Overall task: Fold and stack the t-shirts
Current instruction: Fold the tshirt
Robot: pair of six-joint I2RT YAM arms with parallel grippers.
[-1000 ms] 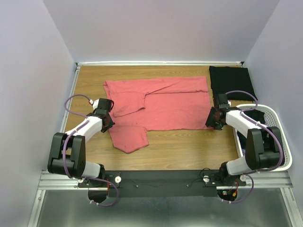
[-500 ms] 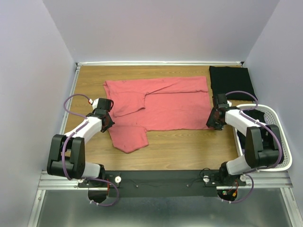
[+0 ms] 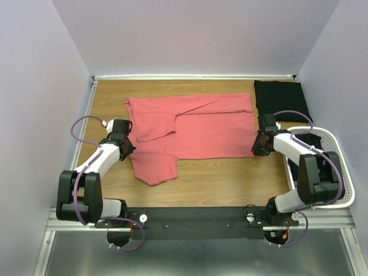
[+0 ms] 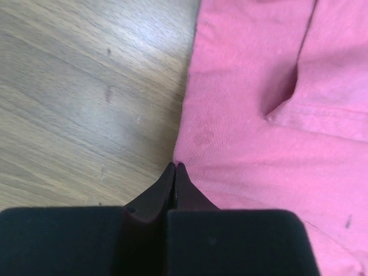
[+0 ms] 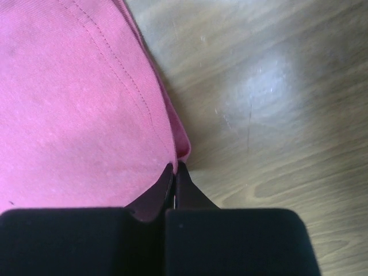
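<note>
A coral-pink t-shirt (image 3: 195, 129) lies spread across the wooden table, one sleeve sticking out at its near left. My left gripper (image 3: 129, 146) is shut on the shirt's left edge (image 4: 183, 150), the cloth pinched at the fingertips (image 4: 175, 167). My right gripper (image 3: 257, 148) is shut on the shirt's near right corner (image 5: 181, 150), where the hem curls up at the tips. A folded black t-shirt (image 3: 280, 100) lies at the far right of the table. Another dark tee (image 3: 313, 140) sits in the basket.
A white slatted basket (image 3: 339, 172) stands at the right edge of the table, beside my right arm. Bare wood (image 3: 218, 181) shows along the near side, in front of the pink shirt. Grey walls close in the table on three sides.
The right gripper has closed on the shirt's near right corner. The left arm has pulled slightly left and up, drawing the shirt's left edge with it.
</note>
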